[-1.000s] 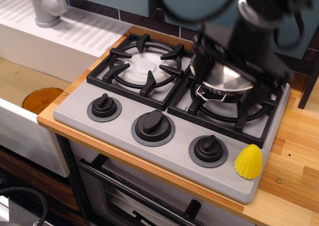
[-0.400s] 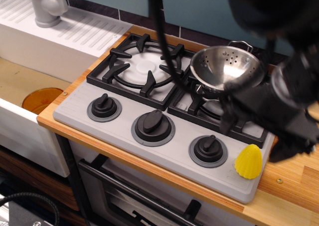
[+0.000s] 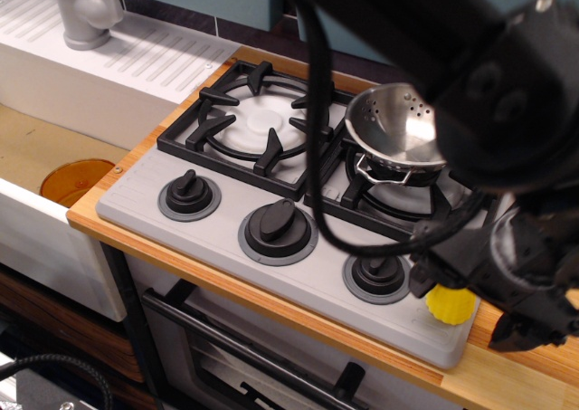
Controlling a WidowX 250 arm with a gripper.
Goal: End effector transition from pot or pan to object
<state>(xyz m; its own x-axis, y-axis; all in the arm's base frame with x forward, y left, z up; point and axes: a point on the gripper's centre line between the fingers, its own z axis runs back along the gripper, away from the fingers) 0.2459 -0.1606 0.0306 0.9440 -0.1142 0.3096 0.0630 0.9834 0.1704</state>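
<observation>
Tool point(image 3: 463, 283) over yellow dome point(image 3: 450, 305)

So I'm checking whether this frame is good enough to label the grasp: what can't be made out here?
- Black robot gripper: blurred and dark in the only view, so open or shut cannot be told.
- Small bright yellow ridged plastic dome: its top is hidden by the gripper; contact unclear.
- Shiny stainless-steel drain-holed bowl: its right side is covered by the black arm.
</observation>
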